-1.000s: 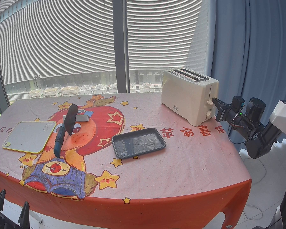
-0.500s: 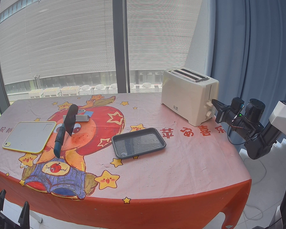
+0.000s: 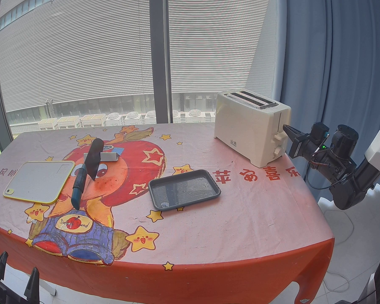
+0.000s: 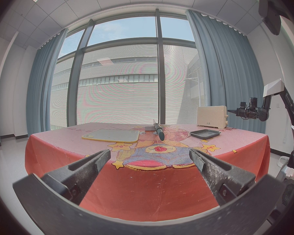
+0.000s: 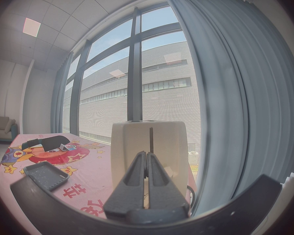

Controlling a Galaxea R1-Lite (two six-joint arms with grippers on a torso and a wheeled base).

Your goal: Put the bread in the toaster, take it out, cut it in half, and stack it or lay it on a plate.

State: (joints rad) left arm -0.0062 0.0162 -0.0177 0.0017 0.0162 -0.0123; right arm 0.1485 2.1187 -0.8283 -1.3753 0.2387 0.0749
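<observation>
The cream toaster (image 3: 245, 127) stands at the table's back right, its two top slots dark. My right gripper (image 3: 286, 128) is shut and level with the toaster's end, its tips just right of the side lever (image 3: 280, 136). In the right wrist view its pressed-together fingers (image 5: 146, 173) point at the lever slot (image 5: 151, 137) on the toaster (image 5: 166, 147). A dark grey tray (image 3: 183, 188) lies mid-table. My left gripper (image 4: 149, 152) is open in front of the table's front left edge, holding nothing.
A yellow-rimmed cutting board (image 3: 40, 181) lies at the left, with a dark-handled knife (image 3: 83, 174) beside it, resting on a small stand. Blue curtains (image 3: 342, 64) hang close behind the right arm. A window runs along the table's far side.
My right gripper drew back slightly from the toaster's lever and rose a little; it now sits slightly higher than before. Nothing else has moved.
</observation>
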